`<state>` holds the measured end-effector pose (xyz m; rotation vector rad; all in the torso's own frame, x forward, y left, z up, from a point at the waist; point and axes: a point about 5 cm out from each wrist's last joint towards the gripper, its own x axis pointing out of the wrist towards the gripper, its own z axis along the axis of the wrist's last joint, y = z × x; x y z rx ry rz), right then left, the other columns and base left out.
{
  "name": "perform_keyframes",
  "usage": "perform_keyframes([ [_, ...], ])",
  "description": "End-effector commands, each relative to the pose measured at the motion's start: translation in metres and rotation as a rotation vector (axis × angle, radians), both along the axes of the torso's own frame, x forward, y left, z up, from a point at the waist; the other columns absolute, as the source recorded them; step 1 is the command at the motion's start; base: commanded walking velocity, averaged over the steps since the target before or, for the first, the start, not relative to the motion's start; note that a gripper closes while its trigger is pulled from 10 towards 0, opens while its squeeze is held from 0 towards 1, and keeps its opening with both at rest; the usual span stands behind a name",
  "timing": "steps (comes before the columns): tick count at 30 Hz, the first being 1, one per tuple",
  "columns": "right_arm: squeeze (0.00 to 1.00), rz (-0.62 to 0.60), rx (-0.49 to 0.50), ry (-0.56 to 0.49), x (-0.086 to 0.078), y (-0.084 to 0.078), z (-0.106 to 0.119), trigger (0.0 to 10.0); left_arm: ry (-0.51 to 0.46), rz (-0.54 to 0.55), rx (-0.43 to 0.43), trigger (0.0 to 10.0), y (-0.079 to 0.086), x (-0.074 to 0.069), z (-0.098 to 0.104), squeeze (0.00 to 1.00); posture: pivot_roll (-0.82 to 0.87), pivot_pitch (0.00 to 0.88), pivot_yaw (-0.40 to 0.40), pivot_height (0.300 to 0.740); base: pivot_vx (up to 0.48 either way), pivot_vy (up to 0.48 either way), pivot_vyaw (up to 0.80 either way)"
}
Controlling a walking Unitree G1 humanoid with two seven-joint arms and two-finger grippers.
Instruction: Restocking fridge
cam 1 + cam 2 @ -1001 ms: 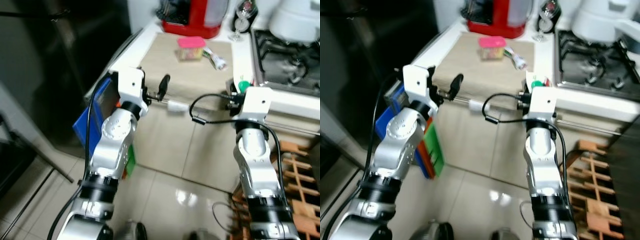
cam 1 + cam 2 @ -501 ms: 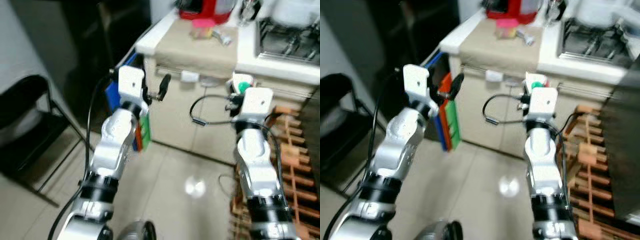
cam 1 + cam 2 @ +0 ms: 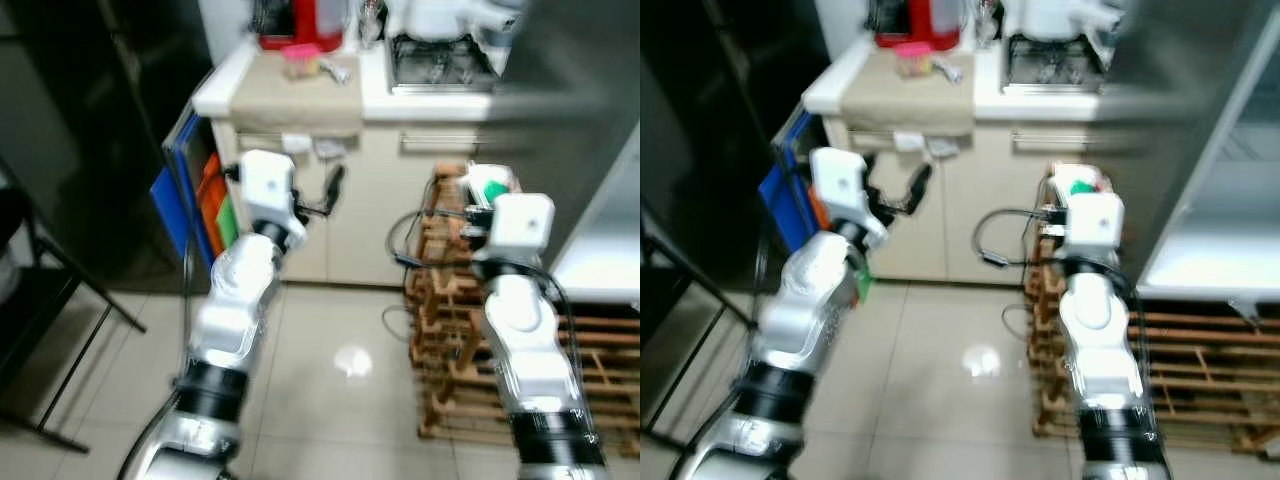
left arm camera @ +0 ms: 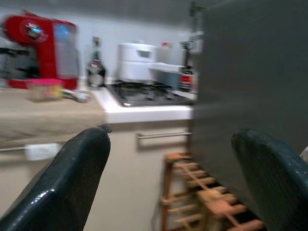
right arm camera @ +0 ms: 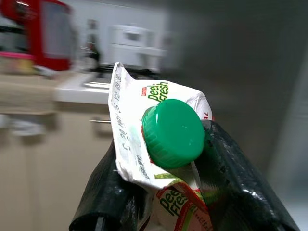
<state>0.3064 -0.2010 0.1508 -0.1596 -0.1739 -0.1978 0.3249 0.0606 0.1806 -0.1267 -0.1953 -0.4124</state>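
My right gripper [image 5: 166, 166] is shut on a crumpled white juice carton [image 5: 137, 108] with a round green cap [image 5: 173, 132]; its black fingers [image 5: 238, 185] press the carton from both sides. In the eye views the carton [image 3: 489, 185] sits at chest height above the right wrist. My left gripper [image 4: 171, 168] is open and holds nothing, raised in front of the cabinet [image 3: 345, 225]. At the right stands the fridge with its grey door [image 3: 1175, 60] swung open and a white inner shelf [image 3: 1205, 255] showing.
The counter [image 3: 290, 90] carries a red coffee machine [image 3: 305, 20] and a pink-lidded box [image 3: 300, 60], with a stove [image 3: 435, 60] beside them. A wooden rack [image 3: 450, 300] stands on the floor between me and the fridge. Blue, orange and green boards [image 3: 190, 190] lean by the cabinet; a black chair [image 3: 40, 330] is at left.
The camera has backed off and swung right, so the counter now looks smaller and farther away and the open fridge has come into view. Both grippers keep their pose and hold.
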Motion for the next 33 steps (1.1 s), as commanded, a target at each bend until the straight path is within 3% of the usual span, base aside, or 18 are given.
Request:
perform_keyframes([
  [1, 0.00, 0.050, 0.009, 0.003, 0.006, 0.011, 0.003, 0.0, 0.021, 0.086, 0.002, 10.0, 0.017, 0.004, -0.005, 0.00, -0.12, 0.000, -0.006, 0.740, 0.000, 0.000, 0.00],
  [9, 0.00, 0.137, -0.018, 0.042, 0.010, 0.021, 0.000, 0.0, -0.003, 0.117, -0.061, 10.0, 0.023, -0.001, -0.002, 0.00, -0.11, 0.000, -0.057, 0.740, 0.000, -0.034, 0.00],
  [17, 0.00, 0.157, -0.037, 0.025, 0.009, 0.020, 0.006, 0.0, -0.051, 0.077, -0.108, 10.0, 0.019, -0.006, 0.008, 0.00, -0.13, 0.000, -0.032, 0.740, 0.000, -0.468, 0.00],
  [33, 0.00, 0.153, 0.002, 0.002, 0.004, 0.024, 0.003, 0.0, -0.069, 0.004, -0.083, 10.0, 0.017, -0.003, 0.014, 0.00, -0.12, 0.000, 0.029, 0.740, 0.000, -0.451, 0.00],
])
